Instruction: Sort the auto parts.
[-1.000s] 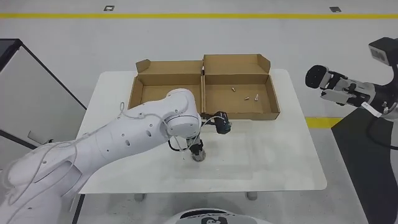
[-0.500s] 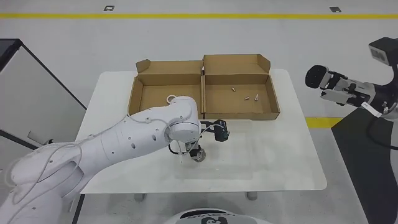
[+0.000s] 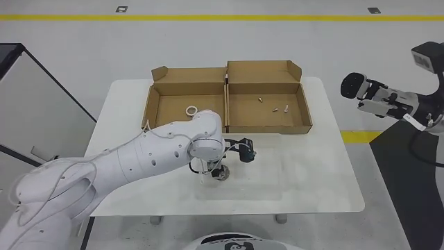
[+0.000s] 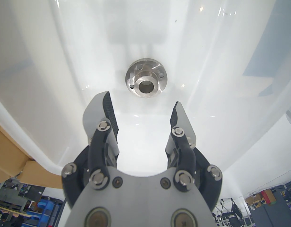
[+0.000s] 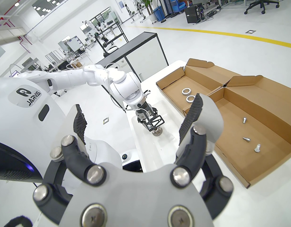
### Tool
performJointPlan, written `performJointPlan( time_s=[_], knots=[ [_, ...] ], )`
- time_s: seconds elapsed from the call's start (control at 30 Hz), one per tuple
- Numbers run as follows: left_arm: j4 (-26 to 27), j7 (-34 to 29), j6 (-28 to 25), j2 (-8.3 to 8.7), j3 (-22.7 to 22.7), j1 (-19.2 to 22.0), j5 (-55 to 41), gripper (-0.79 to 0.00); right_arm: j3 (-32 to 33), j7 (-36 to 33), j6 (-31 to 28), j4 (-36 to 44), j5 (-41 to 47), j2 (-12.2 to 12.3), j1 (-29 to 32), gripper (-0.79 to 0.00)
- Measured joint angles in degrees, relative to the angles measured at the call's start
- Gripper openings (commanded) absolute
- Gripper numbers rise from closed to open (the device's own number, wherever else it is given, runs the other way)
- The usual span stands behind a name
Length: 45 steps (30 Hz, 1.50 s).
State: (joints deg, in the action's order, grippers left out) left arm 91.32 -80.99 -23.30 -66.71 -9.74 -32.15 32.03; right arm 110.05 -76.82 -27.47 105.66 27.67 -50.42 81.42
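Note:
A round metal flange [image 4: 146,81] with a raised hub stands in a white tray on the table [image 3: 312,173], in the top view [image 3: 220,173] near the front middle. My left gripper [image 4: 141,105] hangs open just above and short of the flange [image 5: 157,132], nothing between its fingers. My right gripper [image 5: 138,109] is open and empty, held in the air off the table's right side [image 3: 355,87]. The left cardboard box [image 3: 148,107] holds two metal rings [image 5: 186,91]. The right cardboard box [image 3: 305,114] holds three bolts [image 5: 246,139].
The two open boxes stand side by side at the table's back edge. A black-framed cabinet [image 3: 28,104] stands off the table's left side. The empty part of the white tray lies right of the flange, and bare tabletop along the front.
My left arm's wrist has shifted a little toward the table's front, uncovering a ring in the left box. The flange stays where it was. The right arm has not moved.

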Motion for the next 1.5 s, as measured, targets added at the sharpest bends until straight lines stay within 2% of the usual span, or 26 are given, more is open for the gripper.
performJointPlan(
  time_s=[0.43, 1.5],
  knots=[
    [-2.4, 1.2, -1.2, -1.79, 0.0, -1.7, 1.6, -0.394, 0.0, 0.0, 0.0, 0.0, 0.0, 0.0, 0.0, 0.0],
    [-4.8, 1.1, -1.1, -3.38, 0.0, -2.8, 3.0, -0.416, 0.0, 0.0, 0.0, 0.0, 0.0, 0.0, 0.0, 0.0]
  ],
)
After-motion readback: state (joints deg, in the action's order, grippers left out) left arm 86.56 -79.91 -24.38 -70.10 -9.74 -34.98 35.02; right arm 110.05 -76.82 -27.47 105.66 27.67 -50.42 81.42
